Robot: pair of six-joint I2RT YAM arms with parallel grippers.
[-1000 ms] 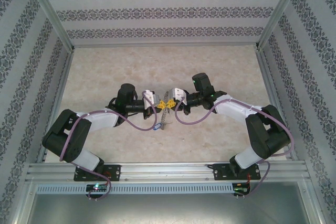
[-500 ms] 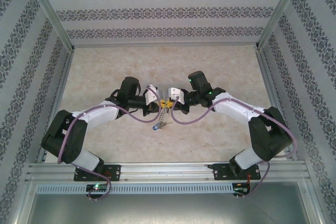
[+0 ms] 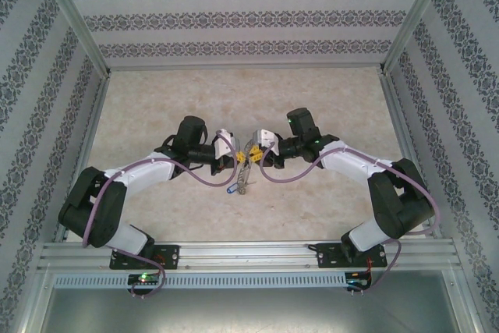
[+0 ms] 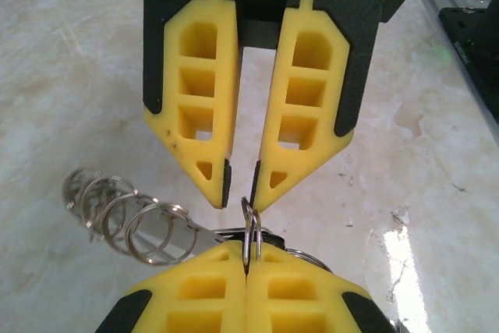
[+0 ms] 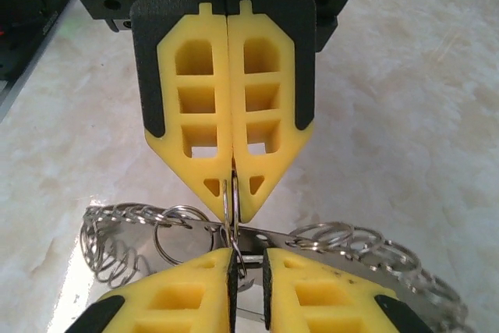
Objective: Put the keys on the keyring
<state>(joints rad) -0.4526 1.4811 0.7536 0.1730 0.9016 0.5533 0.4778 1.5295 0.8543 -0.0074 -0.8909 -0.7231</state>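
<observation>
Holding: the left gripper [image 4: 246,253] is clamped shut on a small upright split ring [image 4: 250,228], with the ring's top standing proud of its yellow fingertips.
Opposing claw: the right gripper [image 4: 241,191] faces it tip to tip. Its jaws are parted only narrowly, with the ring's top edge in the gap, and they do not appear to pinch anything.
Task object: the keyring [image 3: 242,180] hangs under the meeting point of the two claws, over the middle of the table [image 3: 327,99]. Whether its lower end touches the surface cannot be told.
Step in hand: judged to be the threading stage, with one claw steadying the ring while the other lines up on it.
Next move: it probably calls for a fine closing or sliding action along the ring wire, since a small sideways error would slip off it.
Count, grippers: two.
Count, pinched rings: one.
Count, keys: one blue-headed key [image 3: 233,189] can be made out.
Count, silvery loops [image 4: 132,220]: at least five are fanned together; the remainder overlap too much for a firm count.
</observation>
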